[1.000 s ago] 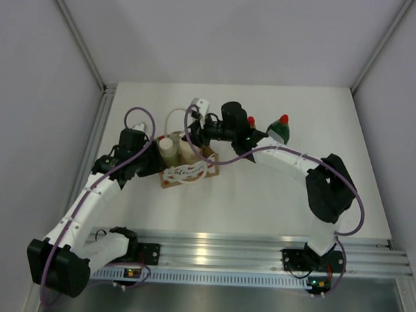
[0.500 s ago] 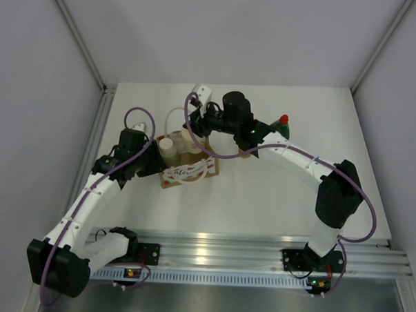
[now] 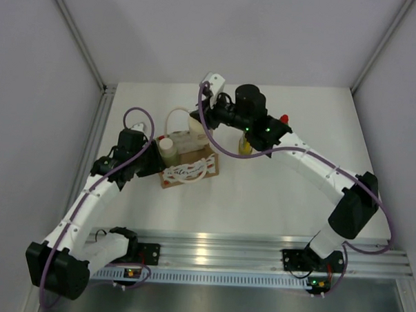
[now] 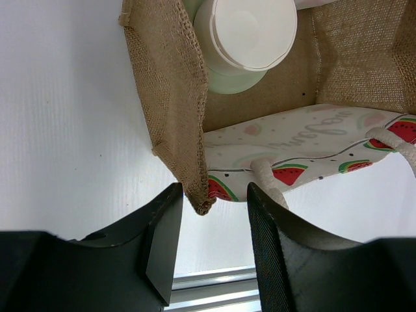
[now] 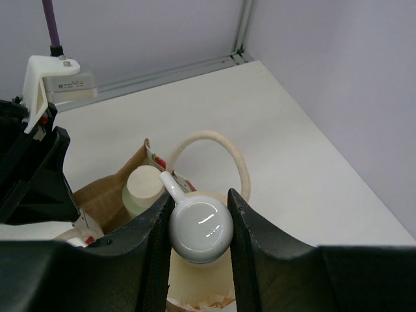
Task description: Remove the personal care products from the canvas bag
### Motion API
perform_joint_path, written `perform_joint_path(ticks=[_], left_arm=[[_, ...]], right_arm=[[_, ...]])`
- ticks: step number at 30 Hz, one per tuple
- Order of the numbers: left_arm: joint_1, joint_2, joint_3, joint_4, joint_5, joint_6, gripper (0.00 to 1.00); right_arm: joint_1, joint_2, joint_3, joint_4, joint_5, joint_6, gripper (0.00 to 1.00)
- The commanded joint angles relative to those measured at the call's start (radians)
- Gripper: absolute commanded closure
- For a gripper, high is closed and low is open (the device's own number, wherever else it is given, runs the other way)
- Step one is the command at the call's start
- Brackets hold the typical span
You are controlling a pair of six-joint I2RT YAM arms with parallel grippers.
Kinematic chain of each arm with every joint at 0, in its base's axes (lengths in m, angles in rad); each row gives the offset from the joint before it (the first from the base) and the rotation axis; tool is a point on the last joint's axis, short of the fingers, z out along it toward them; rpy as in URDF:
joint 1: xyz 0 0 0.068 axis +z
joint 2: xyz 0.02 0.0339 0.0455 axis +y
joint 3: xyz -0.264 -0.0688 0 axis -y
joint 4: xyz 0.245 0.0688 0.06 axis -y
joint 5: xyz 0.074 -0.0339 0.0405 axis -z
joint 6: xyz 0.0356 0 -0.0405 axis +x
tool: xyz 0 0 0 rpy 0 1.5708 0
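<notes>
The canvas bag (image 3: 188,163) stands open left of centre, its watermelon print facing the front. My right gripper (image 3: 204,118) is shut on the pump head (image 5: 200,227) of the cream pump bottle (image 3: 196,122) and holds it up over the bag's far side. The olive-grey cylinder with white cap (image 3: 166,146) stands in the bag; it shows from above in both wrist views (image 5: 144,185) (image 4: 246,36). My left gripper (image 4: 209,214) is open, its fingers either side of the bag's near-left corner (image 4: 200,198). The yellow bottle (image 3: 244,146) and the green bottle's red cap (image 3: 284,119) show on the table past my right arm.
The bag's cream handle loop (image 3: 175,120) sticks up at its far side, close to the held bottle (image 5: 214,140). White walls with metal corner posts close in the table at the back and sides. An aluminium rail (image 3: 259,244) runs along the near edge.
My right gripper has risen and moved back and right, lifting the cream pump bottle up from the bag. The right arm now hides most of the green bottle. The left arm has not moved.
</notes>
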Motion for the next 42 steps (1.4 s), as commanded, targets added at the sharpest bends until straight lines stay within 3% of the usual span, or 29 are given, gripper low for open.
perform_joint_path(ticks=[1, 12, 23, 33, 42], left_arm=[[-0.005, -0.019, -0.008, 0.006, -0.003, -0.001, 0.51], [-0.006, -0.022, -0.008, 0.006, -0.002, -0.003, 0.51], [-0.008, -0.016, -0.007, 0.006, -0.002, -0.001, 0.51], [-0.008, -0.013, -0.007, 0.008, -0.002, -0.003, 0.51], [-0.006, -0.002, -0.005, 0.008, 0.006, -0.001, 0.51]], right_arm=[[0.019, -0.133, 0.1, 0.109, 0.056, -0.003, 1.0], [0.004, -0.261, -0.024, 0.093, 0.191, -0.02, 1.0], [-0.015, -0.444, -0.327, 0.204, 0.287, -0.002, 1.0], [-0.036, -0.568, -0.597, 0.355, 0.317, 0.052, 1.0], [-0.087, -0.645, -0.88, 0.592, 0.297, 0.121, 1.0]])
